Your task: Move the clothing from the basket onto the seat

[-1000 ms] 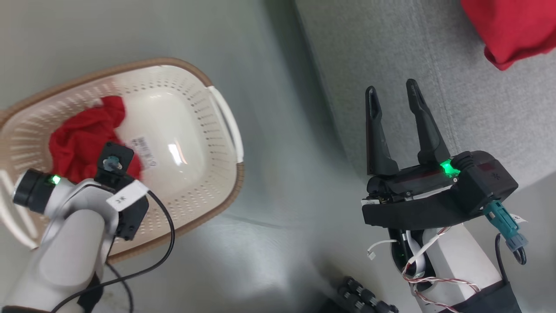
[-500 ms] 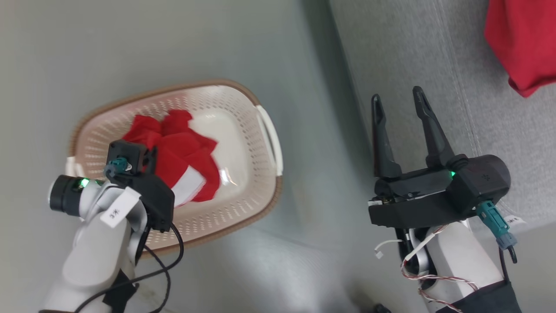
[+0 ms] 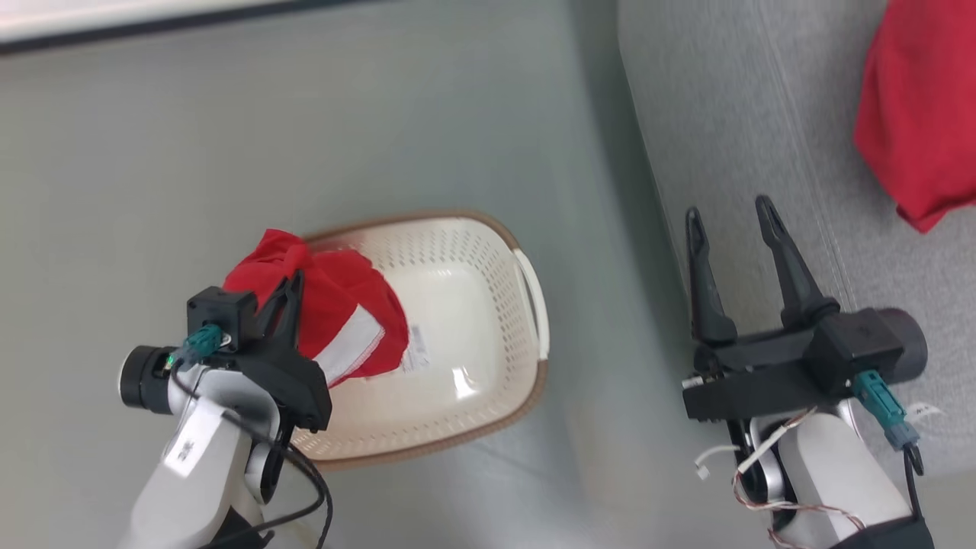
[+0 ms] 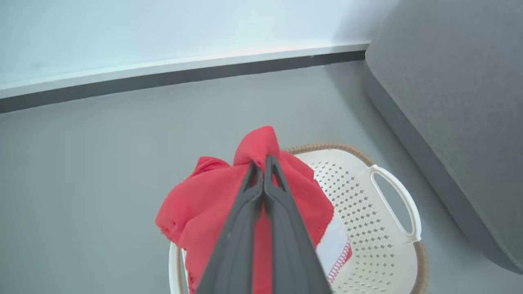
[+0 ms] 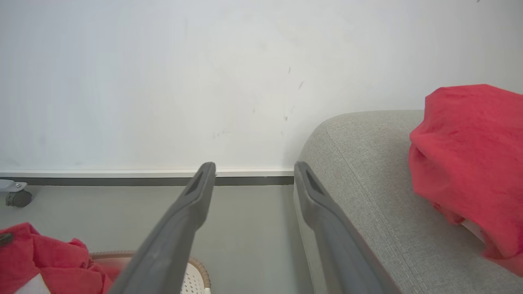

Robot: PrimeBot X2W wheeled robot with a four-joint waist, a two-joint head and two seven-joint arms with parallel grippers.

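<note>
Carrying step: left claw (image 4: 262, 165) clenched on red garment (image 4: 196, 204), hanging above basket (image 3: 499, 267). Lift until hem clears rim, then swing to sofa (image 3: 724, 114). Right claw (image 3: 728, 212) released, empty; other garment (image 3: 915, 130) lies on sofa.

The grey floor (image 3: 305, 114) runs ahead of both claws to a dark baseboard (image 4: 163, 79) at the foot of a pale wall (image 5: 163, 81). On the floor, directly beneath the left claw (image 3: 296, 276), stands the cream basket (image 3: 488, 252), brown rim upward, with a printed label (image 3: 415, 347) on its bottom. To the right of that claw, across a strip of bare floor, stands the light grey sofa (image 3: 724, 114), whose edge lies under the right claw (image 3: 727, 208). A red garment (image 3: 923, 130) lies on the sofa, ahead and to the right of the right claw, apart from it. Far to that claw's left, a small grey caster (image 5: 16, 198) rests on the floor by the baseboard.
</note>
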